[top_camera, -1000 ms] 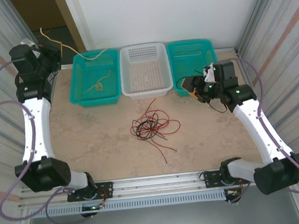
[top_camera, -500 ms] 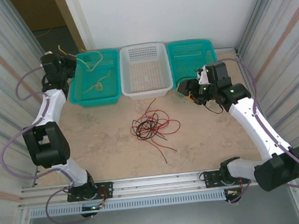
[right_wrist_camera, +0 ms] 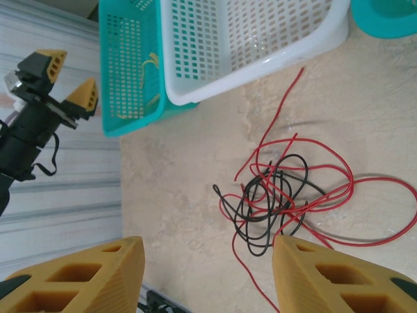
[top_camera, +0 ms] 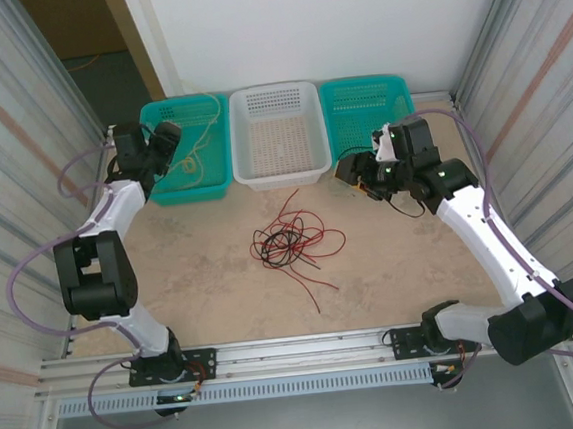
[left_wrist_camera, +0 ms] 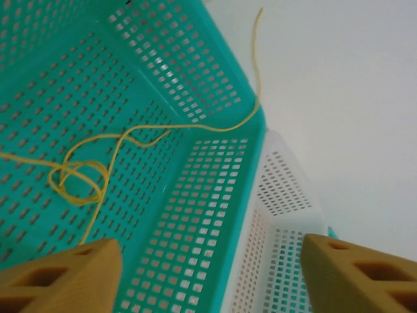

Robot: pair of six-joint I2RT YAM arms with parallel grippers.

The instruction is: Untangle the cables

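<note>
The coming move turned on where the red and black tangle (top_camera: pixel 289 242) lay from each arm. It sat on the bare table (top_camera: pixel 191 273), in front of the white basket (top_camera: pixel 281 180) and well apart from all three baskets. The right gripper (top_camera: pixel 353 171) hung just before the front rim of the right green basket (top_camera: pixel 366 92). From there the tangle lay to its left and toward the arm bases, and this arm was judged the nearer of the two. Its jaws stood partly apart with nothing between them, and its wrist camera looked down on the knot between the fingers. The tangle's long axis ran roughly from the white basket toward the near edge, slanting a little to the right. One red end pointed up at the white basket and another trailed off toward the near right. The black loops were bunched at the middle, where the strands crossed most thickly. The left gripper (top_camera: pixel 167 143) hovered over the left green basket (top_camera: pixel 154 191), jaws spread wide and empty. Below it the yellow cable (left_wrist_camera: pixel 85 182) lay loose on the basket floor, coiled in a small loop. One end climbed over the far corner of the rim and pointed up along the wall.
</note>
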